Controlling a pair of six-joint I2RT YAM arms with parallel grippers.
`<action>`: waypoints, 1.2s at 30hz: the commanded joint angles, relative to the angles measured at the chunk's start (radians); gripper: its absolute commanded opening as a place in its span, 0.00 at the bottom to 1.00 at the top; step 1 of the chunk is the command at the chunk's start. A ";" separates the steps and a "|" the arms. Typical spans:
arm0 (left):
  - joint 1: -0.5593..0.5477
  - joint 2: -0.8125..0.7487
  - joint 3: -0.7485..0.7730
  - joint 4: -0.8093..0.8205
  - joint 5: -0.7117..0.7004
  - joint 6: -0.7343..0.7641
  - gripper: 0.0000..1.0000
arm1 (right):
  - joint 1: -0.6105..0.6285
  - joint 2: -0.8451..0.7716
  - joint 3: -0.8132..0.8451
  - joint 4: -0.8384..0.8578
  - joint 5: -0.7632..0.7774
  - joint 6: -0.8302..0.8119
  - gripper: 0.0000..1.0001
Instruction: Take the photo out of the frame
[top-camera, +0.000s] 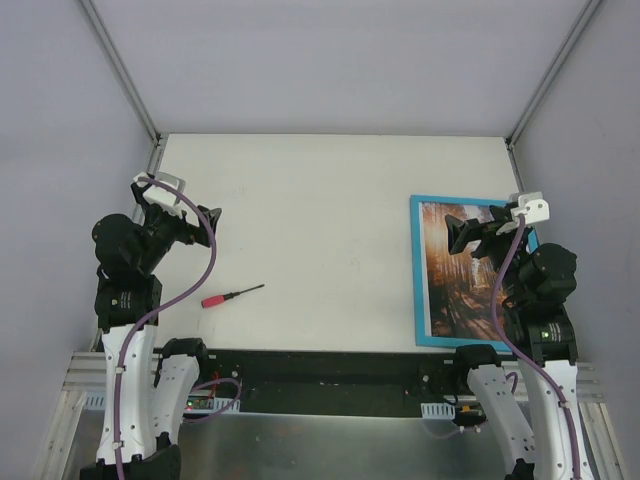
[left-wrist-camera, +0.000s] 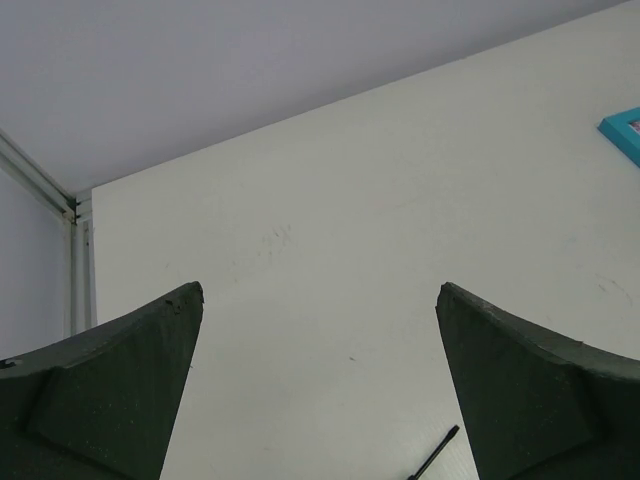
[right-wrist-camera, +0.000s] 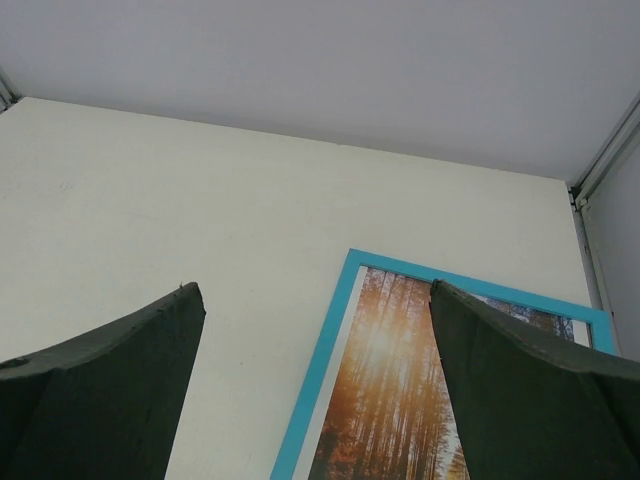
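Right now the frame (top-camera: 416, 275) lies flat on the white worktop (top-camera: 320, 200), at the right side of the top view, and the photo (top-camera: 452, 290) sits inside it. The right fingers (right-wrist-camera: 530, 400) hang over it, spread wide and holding nothing. The left fingers (left-wrist-camera: 110, 400), at the far left, are wide too. A red screwdriver (top-camera: 232, 295) lies at the lower left.

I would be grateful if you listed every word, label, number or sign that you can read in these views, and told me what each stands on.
No text can be read in any view.
The frame and the photo carry no lettering; the print shows only trees.
The screwdriver has no visible marking.
The small green board low in the top view may bear print, but it is too small to read.
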 joint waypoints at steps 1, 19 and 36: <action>0.012 -0.005 0.003 0.014 0.041 0.007 0.99 | -0.003 -0.009 -0.008 0.058 -0.019 0.031 0.96; 0.022 -0.019 0.000 0.011 0.059 0.010 0.99 | -0.007 0.030 -0.036 0.089 -0.050 -0.105 0.96; 0.023 0.002 0.015 -0.003 0.058 0.065 0.99 | 0.018 0.414 0.105 -0.066 0.103 -0.052 0.99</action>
